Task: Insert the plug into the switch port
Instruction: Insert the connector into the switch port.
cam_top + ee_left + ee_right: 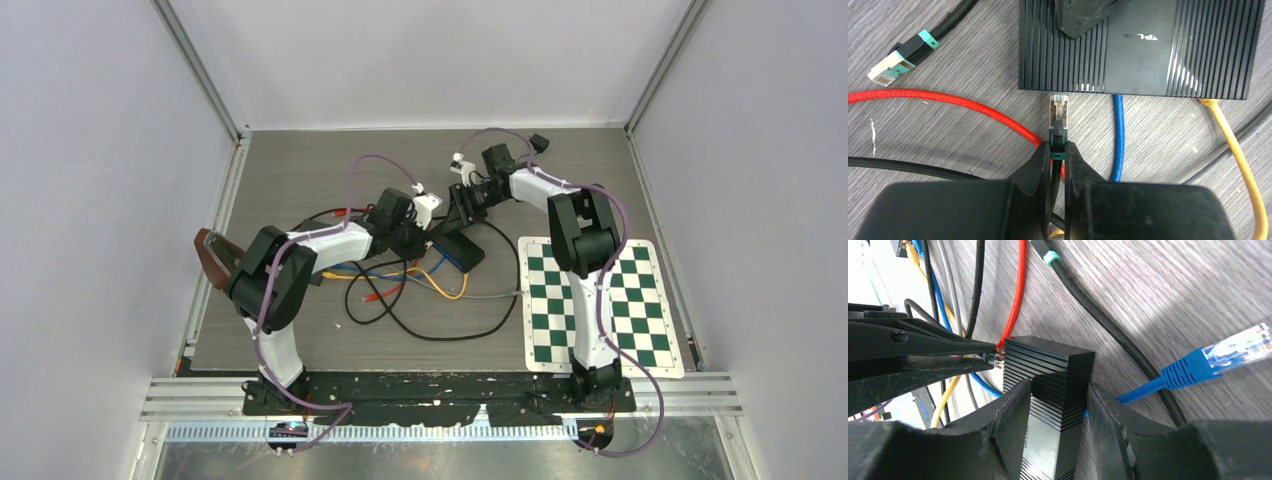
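Black, matte fingers of the left gripper [1058, 150] fill the bottom of the left wrist view, pressed together on the dark teal boot of the plug [1058, 107]. This plug has a clear plastic tip with metal showing inside and a small latch on top, and it points straight at the switch [1148, 50], its tip right at the switch's near edge. Whether it has entered a port cannot be told. That switch is a flat, glossy black plastic box with fine parallel ribs on both ends and a smooth middle band with small pale lettering. It lies on a grey table [973, 60] with a wood-grain texture. From the same edge of the switch, just right of the plug, a smooth blue cable [1118, 135] runs out, and further right a yellow cable [1235, 145]. Left of the plug, a red cable [948, 100] curves across the table and passes under the left gripper, with a braided black cable [898, 167] below it. Well to the left of the switch lies a spare plug [900, 57] with a metal shell and teal collar. In the right wrist view, the right gripper [1059, 390] is part open around the switch, one scuffed black finger over its top face. Right of the switch there lies a loose blue plug [1218, 357] with a clear tip.
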Available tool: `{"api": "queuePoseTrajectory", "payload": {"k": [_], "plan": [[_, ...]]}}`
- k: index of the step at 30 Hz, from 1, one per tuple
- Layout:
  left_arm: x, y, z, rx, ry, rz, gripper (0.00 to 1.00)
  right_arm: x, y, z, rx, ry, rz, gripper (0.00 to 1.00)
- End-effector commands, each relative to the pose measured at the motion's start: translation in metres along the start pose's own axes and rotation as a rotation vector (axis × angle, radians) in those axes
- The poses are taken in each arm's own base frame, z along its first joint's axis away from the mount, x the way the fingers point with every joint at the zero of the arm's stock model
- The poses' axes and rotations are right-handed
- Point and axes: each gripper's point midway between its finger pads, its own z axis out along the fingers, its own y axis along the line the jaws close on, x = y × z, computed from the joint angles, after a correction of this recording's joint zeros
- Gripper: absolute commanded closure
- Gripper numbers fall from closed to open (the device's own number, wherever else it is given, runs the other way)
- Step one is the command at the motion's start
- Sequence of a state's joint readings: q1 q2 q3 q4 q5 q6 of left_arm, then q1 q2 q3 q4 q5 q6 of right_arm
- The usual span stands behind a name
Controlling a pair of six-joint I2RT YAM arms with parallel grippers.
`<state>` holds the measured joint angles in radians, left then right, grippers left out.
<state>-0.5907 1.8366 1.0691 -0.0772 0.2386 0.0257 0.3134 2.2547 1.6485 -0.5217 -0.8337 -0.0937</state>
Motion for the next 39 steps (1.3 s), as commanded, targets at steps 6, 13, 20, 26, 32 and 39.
{"api": "queuePoseTrajectory", "payload": {"k": [6,13,20,26,32,39], "plan": [[-0.022,-0.015,-0.014,0.053,-0.076,0.007,1.0,-0.01,-0.003,-0.023,0.086,-0.049,0.037,0.48],[-0.011,-0.016,-0.007,0.056,-0.049,-0.038,1.0,-0.007,-0.001,-0.024,0.082,-0.061,0.051,0.47],[-0.019,-0.014,-0.006,0.053,-0.062,-0.031,1.0,-0.004,0.005,-0.022,0.049,-0.06,0.059,0.48],[-0.019,-0.013,0.0,0.054,-0.055,-0.039,1.0,0.003,0.009,-0.02,0.017,-0.061,0.057,0.49],[-0.019,-0.012,0.002,0.048,-0.047,-0.044,1.0,0.003,0.01,-0.019,0.009,-0.063,0.054,0.5],[-0.013,-0.009,0.003,0.029,-0.018,-0.067,1.0,0.0,0.011,-0.023,0.021,-0.072,0.045,0.49]]}}
